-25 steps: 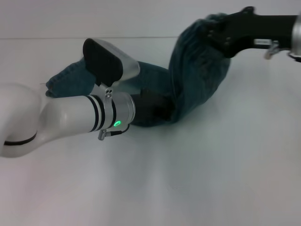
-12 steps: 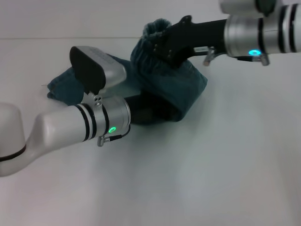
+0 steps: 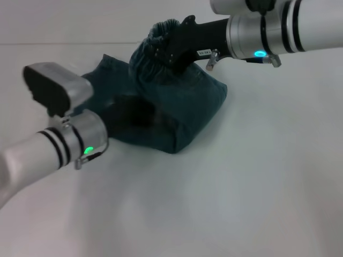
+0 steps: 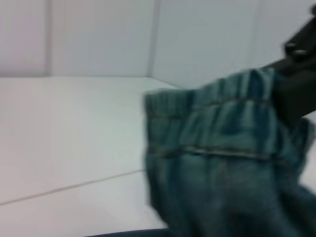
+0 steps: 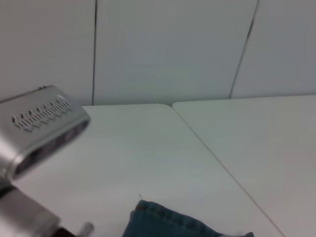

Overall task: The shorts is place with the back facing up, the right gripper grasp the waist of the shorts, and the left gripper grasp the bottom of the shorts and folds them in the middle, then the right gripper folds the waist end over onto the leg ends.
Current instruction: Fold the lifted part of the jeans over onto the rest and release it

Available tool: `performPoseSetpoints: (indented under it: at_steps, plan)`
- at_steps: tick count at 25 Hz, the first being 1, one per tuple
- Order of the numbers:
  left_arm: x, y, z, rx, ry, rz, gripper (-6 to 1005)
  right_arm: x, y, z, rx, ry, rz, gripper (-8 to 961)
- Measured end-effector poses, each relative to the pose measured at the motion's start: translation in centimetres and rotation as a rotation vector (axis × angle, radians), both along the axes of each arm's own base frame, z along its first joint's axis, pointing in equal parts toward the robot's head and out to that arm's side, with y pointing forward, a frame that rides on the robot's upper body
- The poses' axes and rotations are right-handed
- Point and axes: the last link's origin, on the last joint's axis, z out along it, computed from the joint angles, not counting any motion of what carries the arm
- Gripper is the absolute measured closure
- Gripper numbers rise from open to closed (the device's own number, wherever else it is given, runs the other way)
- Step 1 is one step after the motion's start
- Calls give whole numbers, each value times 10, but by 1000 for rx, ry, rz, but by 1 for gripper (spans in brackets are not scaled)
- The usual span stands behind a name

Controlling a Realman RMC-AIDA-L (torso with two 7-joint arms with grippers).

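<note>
Over the worktop (image 3: 257,176): shorts (image 3: 182,107) partly folded.
Right gripper (image 3: 167,51), arm reaching leftward, clamps the waist (image 3: 161,33); left gripper (image 3: 126,115) shut, over the denim.

We take this for a bare robot test room, a lab cell and not a home or a shop. The white table (image 3: 257,203) under the jaws is plain, made of flat panels with thin seams (image 5: 222,168) between them. Past the jaws, in both wrist views, stands a pale wall (image 5: 168,49) of smooth panels split by narrow upright joints (image 5: 95,49). We see a metal camera housing (image 5: 42,126) with vent slots on the left arm's wrist, which suits a robot rig
</note>
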Motion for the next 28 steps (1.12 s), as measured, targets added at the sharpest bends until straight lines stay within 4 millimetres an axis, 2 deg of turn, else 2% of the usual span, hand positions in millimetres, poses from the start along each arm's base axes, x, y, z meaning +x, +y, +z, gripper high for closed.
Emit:
performPoseSetpoints:
  at_steps: [5,7,8,17,22,28]
  plan:
    - [-26,-1,22,103,4,42,980,-6,7,-9,10,-27,22,868]
    - [-28,-2,26,119,-2,41,979,-9,9,-14,7,-39,31,868]
    - [-38,-7,43,182,-37,23,979,-11,11,-16,6,-47,38,868]
    - [-74,-38,91,367,-149,29,980,-27,17,-36,3,-103,111,869]
    - [-92,-59,103,424,-159,37,980,-37,17,-45,-6,-106,158,864]
    - [-95,-74,101,414,-186,24,979,-42,16,-56,-8,-132,194,829]
